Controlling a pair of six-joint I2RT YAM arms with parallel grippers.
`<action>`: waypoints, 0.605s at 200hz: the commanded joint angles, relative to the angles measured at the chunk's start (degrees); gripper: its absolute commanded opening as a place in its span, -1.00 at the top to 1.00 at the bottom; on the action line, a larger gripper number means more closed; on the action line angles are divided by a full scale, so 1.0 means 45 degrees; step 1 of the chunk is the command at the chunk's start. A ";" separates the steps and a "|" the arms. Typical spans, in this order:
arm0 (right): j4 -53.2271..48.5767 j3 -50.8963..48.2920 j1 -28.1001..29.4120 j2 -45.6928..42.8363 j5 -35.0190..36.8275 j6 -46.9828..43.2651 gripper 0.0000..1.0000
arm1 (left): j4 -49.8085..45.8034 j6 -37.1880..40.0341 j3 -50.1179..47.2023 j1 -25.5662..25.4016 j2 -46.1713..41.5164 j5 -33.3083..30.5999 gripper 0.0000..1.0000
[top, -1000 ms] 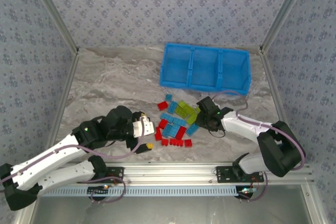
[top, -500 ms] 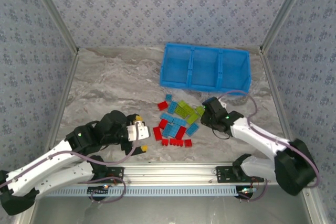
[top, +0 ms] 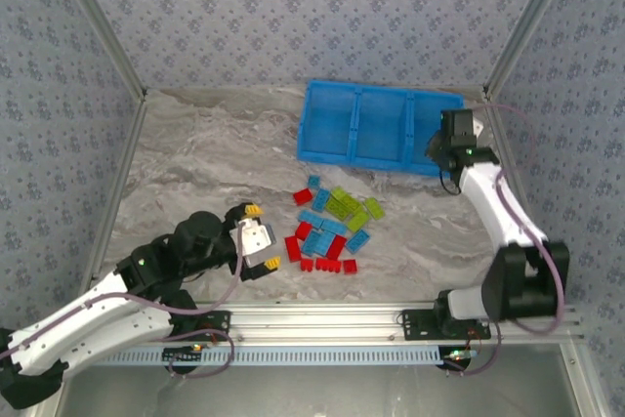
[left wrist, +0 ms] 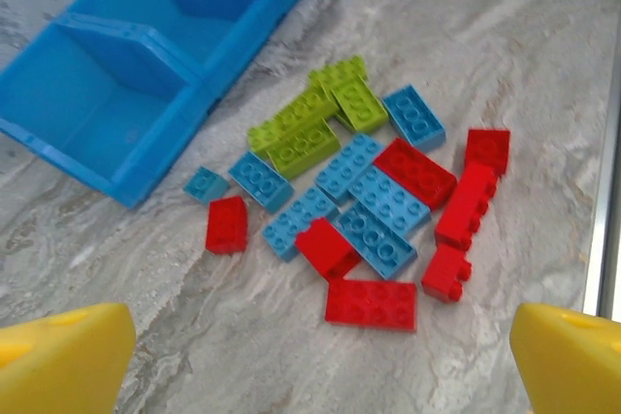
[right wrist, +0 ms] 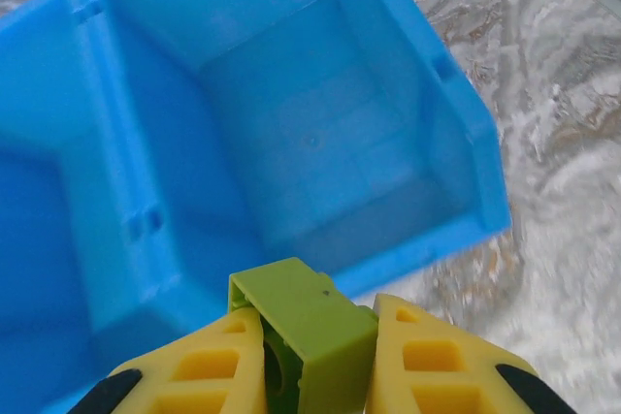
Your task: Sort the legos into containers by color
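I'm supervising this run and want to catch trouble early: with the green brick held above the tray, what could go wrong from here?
1. In the right wrist view the green brick, pinched in the right jaws, hangs about over the near wall of the tray. Released here, it might clip the rim and fall outside.
2. The bricks in the pile lie touching, with colors mixed, so the open left jaws may drag a neighbour along.
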 commanded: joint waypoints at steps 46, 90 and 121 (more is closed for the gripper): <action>-0.0619 0.3887 -0.0924 0.4938 -0.1850 -0.0424 0.31 | 0.0832 -0.0038 -0.0293 0.0009 -0.1238 -0.0847 -0.98; -0.0996 0.3643 -0.1002 0.3859 -0.1687 -0.0400 0.06 | 0.0714 0.0158 -0.0292 0.0015 -0.1097 -0.0908 -0.98; -0.1110 0.2851 -0.0938 0.1796 -0.2013 -0.0368 0.00 | 0.0653 0.0236 -0.0274 0.0029 -0.1076 -0.0969 -0.99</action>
